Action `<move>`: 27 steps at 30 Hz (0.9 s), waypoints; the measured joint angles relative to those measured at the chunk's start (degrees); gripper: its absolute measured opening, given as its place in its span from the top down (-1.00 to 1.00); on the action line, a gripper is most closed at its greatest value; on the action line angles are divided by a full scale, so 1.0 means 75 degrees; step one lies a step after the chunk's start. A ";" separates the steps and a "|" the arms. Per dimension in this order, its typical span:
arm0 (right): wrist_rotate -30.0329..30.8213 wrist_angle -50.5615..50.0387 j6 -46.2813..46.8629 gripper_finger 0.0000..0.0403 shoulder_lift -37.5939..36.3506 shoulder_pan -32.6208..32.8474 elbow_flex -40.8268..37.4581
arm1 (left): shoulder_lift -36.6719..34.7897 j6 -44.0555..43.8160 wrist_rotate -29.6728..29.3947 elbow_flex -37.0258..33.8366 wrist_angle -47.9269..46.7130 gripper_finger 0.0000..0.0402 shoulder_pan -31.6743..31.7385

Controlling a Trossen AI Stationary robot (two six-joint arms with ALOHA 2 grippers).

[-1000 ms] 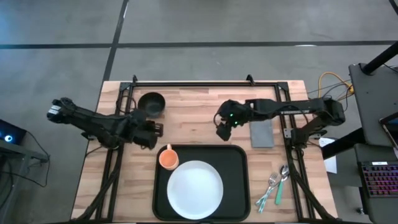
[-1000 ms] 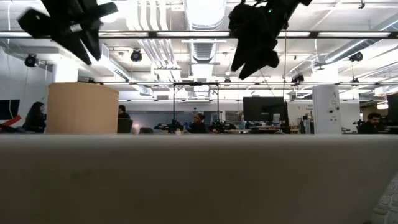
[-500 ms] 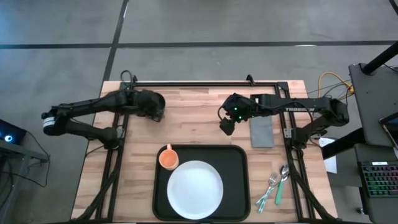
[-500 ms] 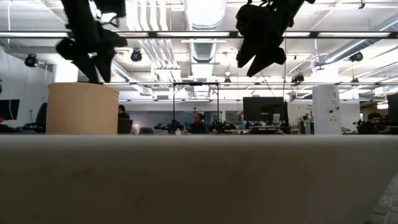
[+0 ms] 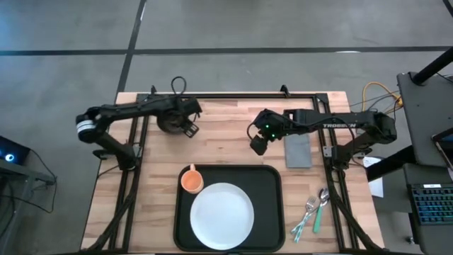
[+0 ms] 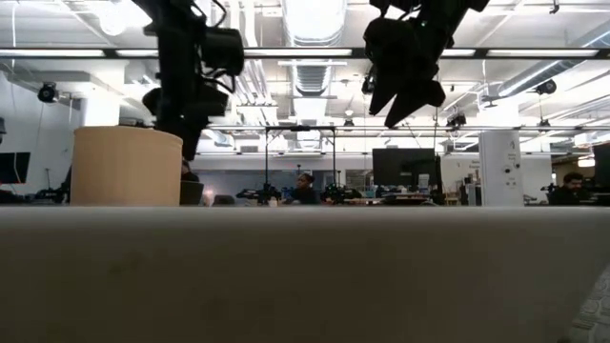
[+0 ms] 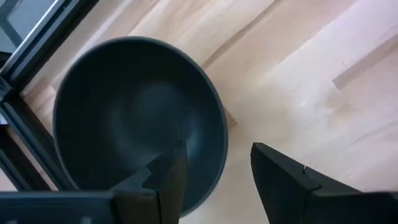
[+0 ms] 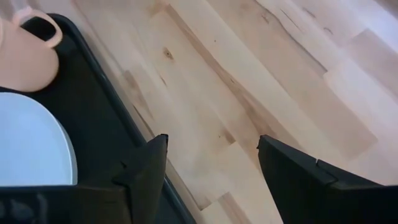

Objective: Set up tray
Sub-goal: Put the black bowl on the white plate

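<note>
The black tray lies at the table's near middle and carries a white plate and an orange cup. A dark bowl stands on the wood at the far left; it also shows in the high view. My left gripper is open above the bowl's rim, with one finger over the inside and one over the table outside. My right gripper is open and empty above the bare wood, between the tray's far right corner and a grey napkin.
Cutlery lies at the table's near right, beside the tray. A black frame rail runs along the far edge and down both sides. Bare wood shows between the bowl and the right gripper. In the low view the cup stands at the left.
My left gripper has swung from beside the tray's far left corner toward the table's far edge, and now stands over the dark bowl. The arm has turned about and now reaches in along the far side. The bowl has stayed where it was.
</note>
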 joint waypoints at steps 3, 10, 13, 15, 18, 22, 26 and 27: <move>-0.0005 -0.0008 0.0040 -0.19 0.0000 0.0020 -0.0096 | 0.0362 0.0005 0.0009 0.0235 -0.0073 0.21 0.0071; -0.0020 -0.0005 0.0300 -0.17 -0.0003 0.0022 -0.0338 | 0.0812 -0.0087 0.0021 0.0379 -0.0124 0.21 0.0163; -0.0022 -0.0004 0.0372 -0.18 -0.0006 0.0022 -0.0448 | 0.0894 -0.0096 0.0027 0.0313 -0.0087 0.21 0.0166; -0.0022 0.0015 0.0373 -0.19 -0.0006 0.0022 -0.0510 | 0.0933 -0.0128 0.0040 0.0251 -0.0018 0.21 0.0184; -0.0021 0.0009 0.0373 -0.19 -0.0003 0.0022 -0.0569 | 0.0986 -0.0173 0.0048 0.0190 0.0127 0.21 0.0187; -0.0020 0.0027 0.0373 -0.16 -0.0003 0.0022 -0.0595 | 0.1135 -0.0172 0.0050 0.0130 0.0309 0.21 0.0204; -0.0017 0.0044 0.0373 -0.16 -0.0003 0.0022 -0.0595 | 0.1376 -0.0087 0.0040 0.0099 0.0416 0.21 0.0210; -0.0017 0.0046 0.0373 -0.16 -0.0003 0.0022 -0.0595 | 0.1429 -0.0052 0.0037 0.0092 0.0441 0.21 0.0207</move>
